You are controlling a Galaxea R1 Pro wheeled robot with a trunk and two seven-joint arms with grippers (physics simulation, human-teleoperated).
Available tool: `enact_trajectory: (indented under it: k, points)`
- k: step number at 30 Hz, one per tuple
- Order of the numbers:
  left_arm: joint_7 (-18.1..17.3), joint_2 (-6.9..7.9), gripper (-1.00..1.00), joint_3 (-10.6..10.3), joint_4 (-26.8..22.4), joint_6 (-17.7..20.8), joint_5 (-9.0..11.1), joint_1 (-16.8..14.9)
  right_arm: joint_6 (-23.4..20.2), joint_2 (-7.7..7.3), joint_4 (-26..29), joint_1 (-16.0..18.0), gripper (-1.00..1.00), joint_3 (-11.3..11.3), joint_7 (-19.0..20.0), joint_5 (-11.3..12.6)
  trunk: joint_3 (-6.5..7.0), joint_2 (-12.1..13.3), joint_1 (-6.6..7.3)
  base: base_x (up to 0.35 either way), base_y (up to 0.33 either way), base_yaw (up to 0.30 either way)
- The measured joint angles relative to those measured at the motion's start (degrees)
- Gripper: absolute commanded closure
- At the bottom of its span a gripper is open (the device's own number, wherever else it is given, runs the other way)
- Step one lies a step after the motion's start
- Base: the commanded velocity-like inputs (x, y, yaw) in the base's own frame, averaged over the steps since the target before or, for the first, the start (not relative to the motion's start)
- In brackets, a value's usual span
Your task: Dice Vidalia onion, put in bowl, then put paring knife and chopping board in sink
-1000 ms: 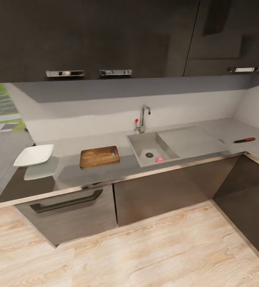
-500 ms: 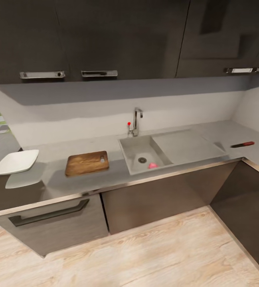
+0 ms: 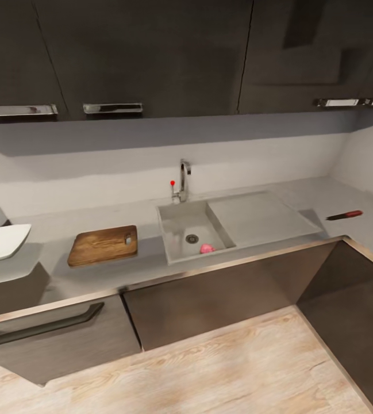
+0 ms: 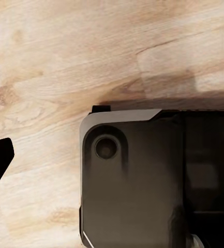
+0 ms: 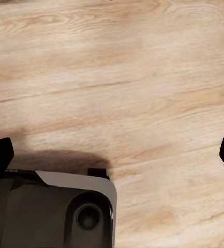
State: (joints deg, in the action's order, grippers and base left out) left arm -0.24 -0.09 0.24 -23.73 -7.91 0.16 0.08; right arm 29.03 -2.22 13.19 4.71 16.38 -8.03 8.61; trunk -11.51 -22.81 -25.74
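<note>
still camera drift only: vidalia onion (image 3: 207, 248) in sink (image 3: 177, 214), right tool (image 5: 114, 155) released, left unclear.

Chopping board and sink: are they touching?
Apart. The head view shows a strip of bare grey countertop between the chopping board and the sink rim.

Tap (image 3: 183, 179) stands behind sink (image 3: 177, 215); countertop (image 3: 100, 270) front open.
</note>
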Motion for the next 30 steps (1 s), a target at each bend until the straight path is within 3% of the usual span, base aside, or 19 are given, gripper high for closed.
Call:
enact_trajectory:
  k: [30]
  points:
    - [0.00, -0.08, -1.00, -0.09, 0.42, 0.00, 0.00, 0.00, -0.02, 0.01, -0.01, 0.00, -1.00, 0.02, 0.07, 0.01, -0.01, -0.01, -0.01, 0.005, -0.016, 0.000]
